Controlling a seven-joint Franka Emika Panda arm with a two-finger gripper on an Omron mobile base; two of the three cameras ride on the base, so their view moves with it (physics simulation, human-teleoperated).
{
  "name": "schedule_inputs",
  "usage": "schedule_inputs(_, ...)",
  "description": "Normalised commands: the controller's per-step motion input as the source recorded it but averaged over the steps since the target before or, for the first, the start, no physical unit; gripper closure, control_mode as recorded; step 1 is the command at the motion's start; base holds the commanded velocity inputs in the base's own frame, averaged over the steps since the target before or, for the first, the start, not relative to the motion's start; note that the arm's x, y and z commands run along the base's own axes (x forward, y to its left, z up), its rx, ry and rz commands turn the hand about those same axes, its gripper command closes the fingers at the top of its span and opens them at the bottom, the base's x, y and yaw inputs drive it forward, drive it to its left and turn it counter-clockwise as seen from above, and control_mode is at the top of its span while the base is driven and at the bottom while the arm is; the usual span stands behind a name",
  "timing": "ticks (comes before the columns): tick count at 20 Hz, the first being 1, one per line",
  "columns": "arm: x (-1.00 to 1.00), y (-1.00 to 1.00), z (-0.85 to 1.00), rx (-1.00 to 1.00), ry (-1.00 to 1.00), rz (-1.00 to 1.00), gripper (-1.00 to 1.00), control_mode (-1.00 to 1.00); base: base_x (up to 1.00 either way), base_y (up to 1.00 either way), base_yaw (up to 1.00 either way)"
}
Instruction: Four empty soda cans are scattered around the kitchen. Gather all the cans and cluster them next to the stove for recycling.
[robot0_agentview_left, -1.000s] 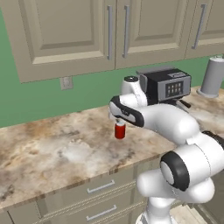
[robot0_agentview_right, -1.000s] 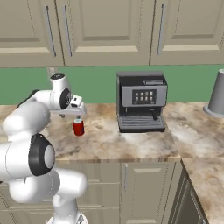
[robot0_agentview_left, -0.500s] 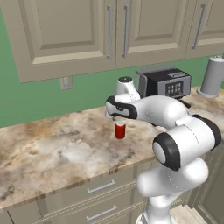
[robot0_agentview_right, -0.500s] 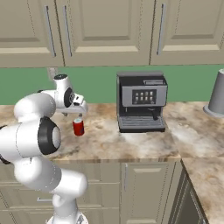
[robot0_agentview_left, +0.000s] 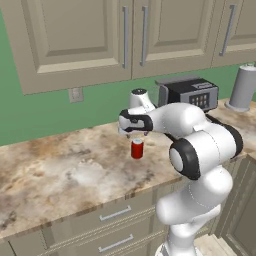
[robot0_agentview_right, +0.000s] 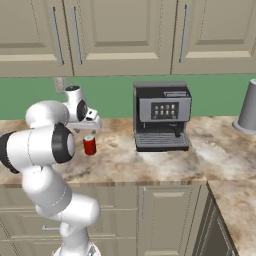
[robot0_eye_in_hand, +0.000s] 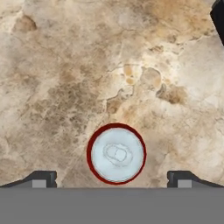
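Your gripper hung spread wide, nothing between the fingertips: 1 tip at 7 o'clock in the hand view, the other at 5 o'clock. The soda can stood upright directly below the hand, silver top facing the camera, its long axis running straight along the gripper's line of sight. It sat centred between the 2 tips, toward 6 o'clock in that view. By my judgement a straight descent would have put the fingers on either side of it.

Count: 1 can on the marble counter, 1 arm. In the right base view the can stood at 9 o'clock from the 1 coffee machine, well apart. 1 grey canister sat at far 3 o'clock.
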Motion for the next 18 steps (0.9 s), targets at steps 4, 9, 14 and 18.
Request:
schedule_inputs(4, 0.0, -0.02, -0.18, 0.0, 0.09, -0.08, -1.0, -1.0, 0.0, 0.0, 0.0)
schedule_inputs(9, 0.0, -0.02, -0.11, 0.0, 0.07, -0.07, -1.0, -1.0, 0.0, 0.0, 0.0)
schedule_inputs(14, 0.0, -0.01, -0.17, 0.0, 0.0, -0.08, -1.0, -1.0, 0.0, 0.0, 0.0)
schedule_inputs(18, -0.01, -0.07, -0.16, 0.0, 0.0, -0.07, -1.0, -1.0, 0.0, 0.0, 0.0)
